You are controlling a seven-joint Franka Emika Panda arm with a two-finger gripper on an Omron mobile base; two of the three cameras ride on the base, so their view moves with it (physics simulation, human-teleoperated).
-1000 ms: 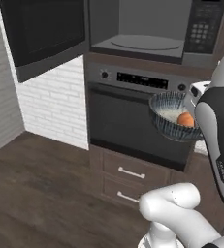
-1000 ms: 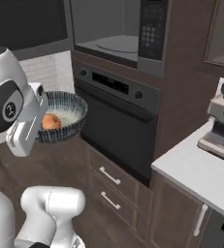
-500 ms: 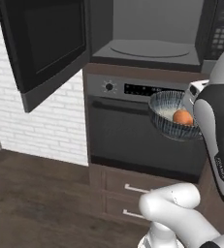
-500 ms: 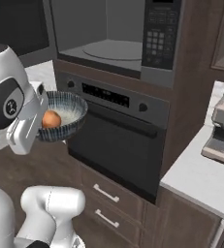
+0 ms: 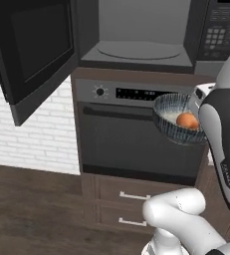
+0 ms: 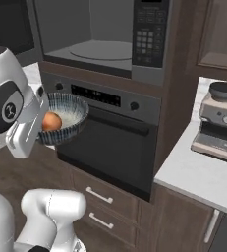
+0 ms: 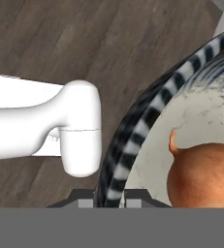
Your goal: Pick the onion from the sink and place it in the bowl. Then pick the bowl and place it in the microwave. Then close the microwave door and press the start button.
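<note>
Onion [image 5: 187, 120] already in bowl [image 5: 172, 130]; gripper [image 7: 109, 197] pinches bowl rim, microwave [image 5: 136, 50] above hand; placing, door, start btn left

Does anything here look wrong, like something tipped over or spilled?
Nothing stands out. The bowl is held level by its rim in front of the oven, with the onion sitting inside it. The microwave stands open above, its door swung left.
</note>
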